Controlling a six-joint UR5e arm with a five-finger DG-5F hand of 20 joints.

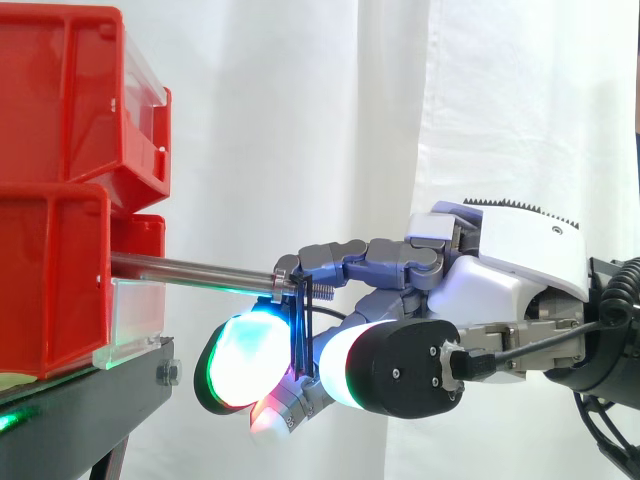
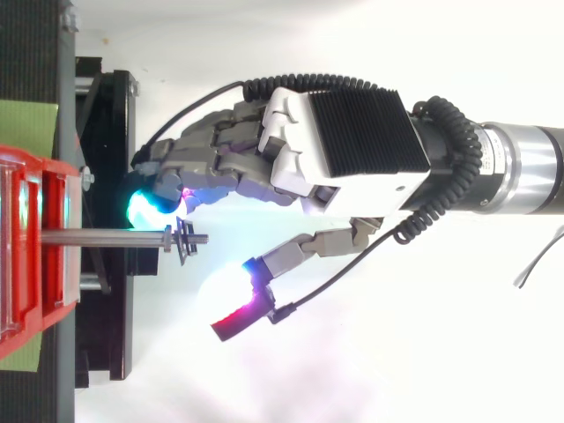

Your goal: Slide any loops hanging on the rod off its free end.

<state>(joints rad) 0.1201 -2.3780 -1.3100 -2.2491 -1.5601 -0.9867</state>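
Near the free end of the rod (image 1: 190, 268), the loop (image 2: 185, 240) hangs just short of the tip. My hand (image 1: 490, 270) has curled fingers, one pad (image 1: 240, 360) on the bins' (image 1: 60, 200) side of the loop, thumb wide; it grips nothing I can see. I judge the slide nearly finished: next, close the thumb and finger pads on the loop, then draw straight along the rod, away from the bins, until the loop drops clear.

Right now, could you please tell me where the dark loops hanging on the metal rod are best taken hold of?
Probably by the part of the thin dark loops that hangs below the silver metal rod, coming from the rod's free-end side. They hang flat across the rod near its tip, so a pinch there can draw them straight off.
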